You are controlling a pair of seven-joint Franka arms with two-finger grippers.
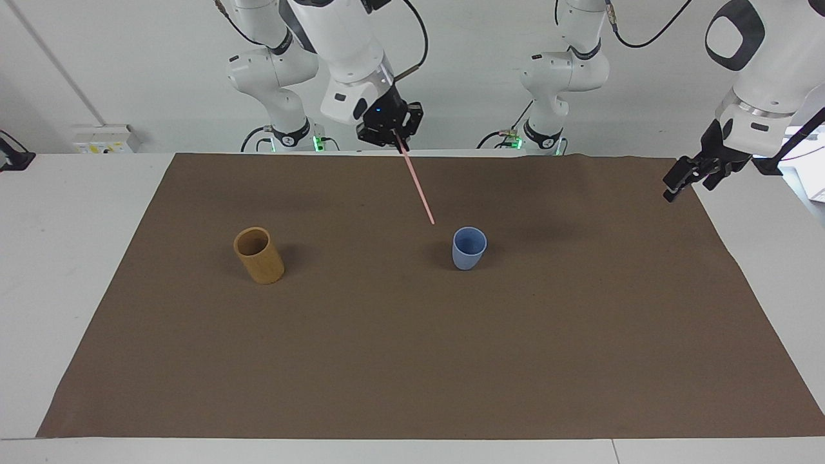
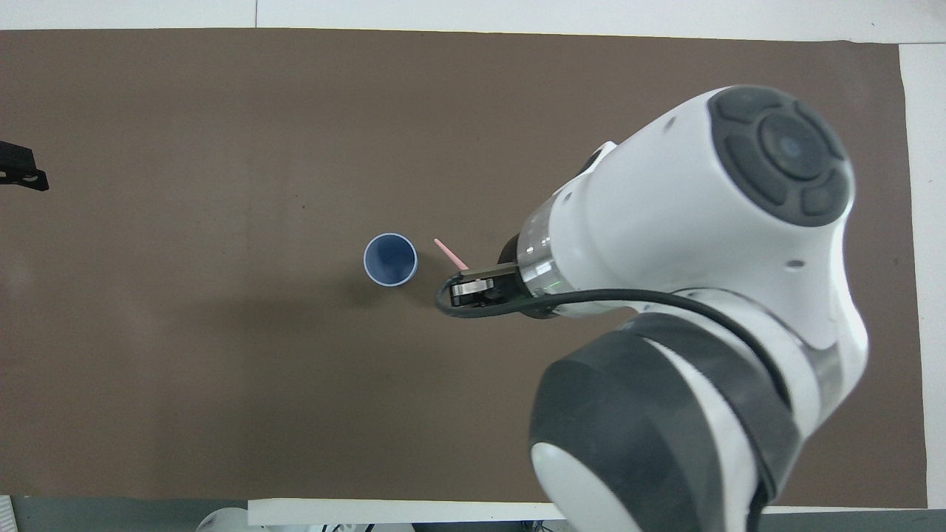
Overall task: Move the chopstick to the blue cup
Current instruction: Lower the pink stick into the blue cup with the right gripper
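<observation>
The pale pink chopstick (image 1: 417,187) hangs slanted in the air, its upper end pinched in my right gripper (image 1: 401,142), which is shut on it. Its lower tip is just beside the blue cup (image 1: 469,248), toward the right arm's end, and does not touch it. From overhead, the chopstick (image 2: 449,253) pokes out past the right gripper (image 2: 465,288) next to the blue cup (image 2: 390,259), which stands upright with nothing in it. My left gripper (image 1: 684,182) is raised over the mat's edge at the left arm's end, open and holding nothing; only its tip (image 2: 22,174) shows from overhead.
A taller tan-brown cylindrical cup (image 1: 258,255) stands upright on the brown mat (image 1: 412,361) toward the right arm's end; the right arm hides it in the overhead view. White table (image 1: 77,270) borders the mat at both ends.
</observation>
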